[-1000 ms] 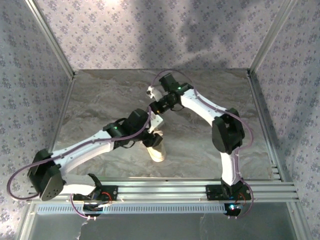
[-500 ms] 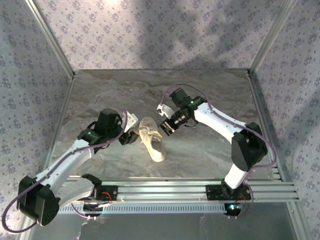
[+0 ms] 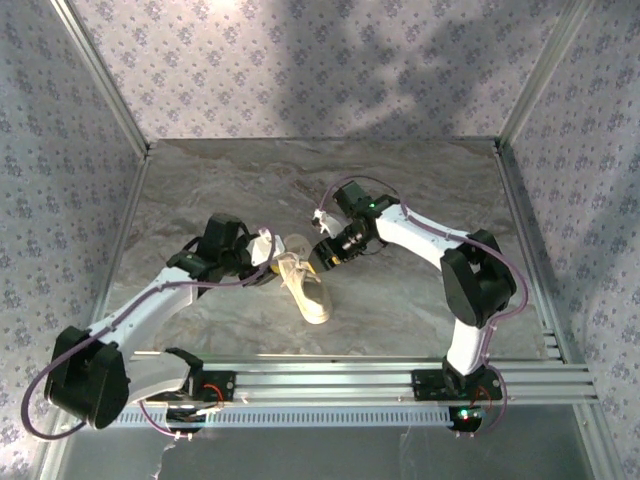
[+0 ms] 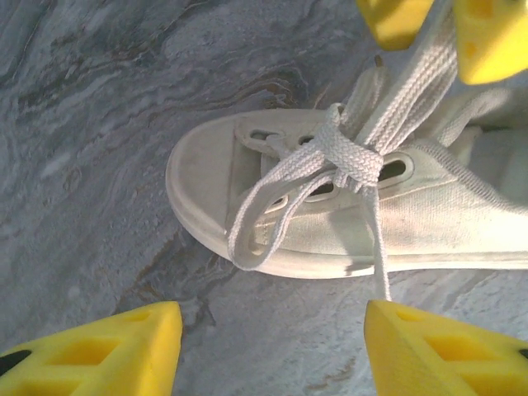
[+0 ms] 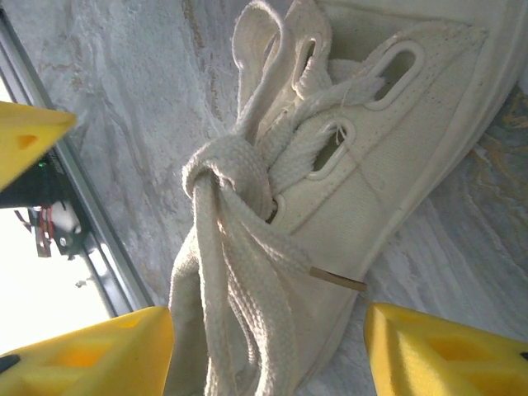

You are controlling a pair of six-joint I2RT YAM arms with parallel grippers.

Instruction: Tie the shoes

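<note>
The left gripper (image 4: 268,318) is released, its yellow fingers (image 4: 124,346) spread wide over bare marble table (image 4: 82,124). Just beyond their tips stands the shoe (image 4: 429,206) on its sole, side-on to them. It lies between the two grippers in the top view, with the rails (image 3: 330,380) along the table's near edge and patterned walls (image 3: 300,60) behind. The laces (image 4: 351,157) are knotted over the eyelets. One loop droops across the toe side, and a single thin end trails toward the inner edge of the left gripper's right finger. The remaining strands run off between the right fingers (image 5: 445,346). The right gripper (image 5: 268,313) is also released, fingers wide apart with the knot ahead of them. The bundled strands hang slack in the gap, close against its left finger, with the shoe's side filling the space beyond
</note>
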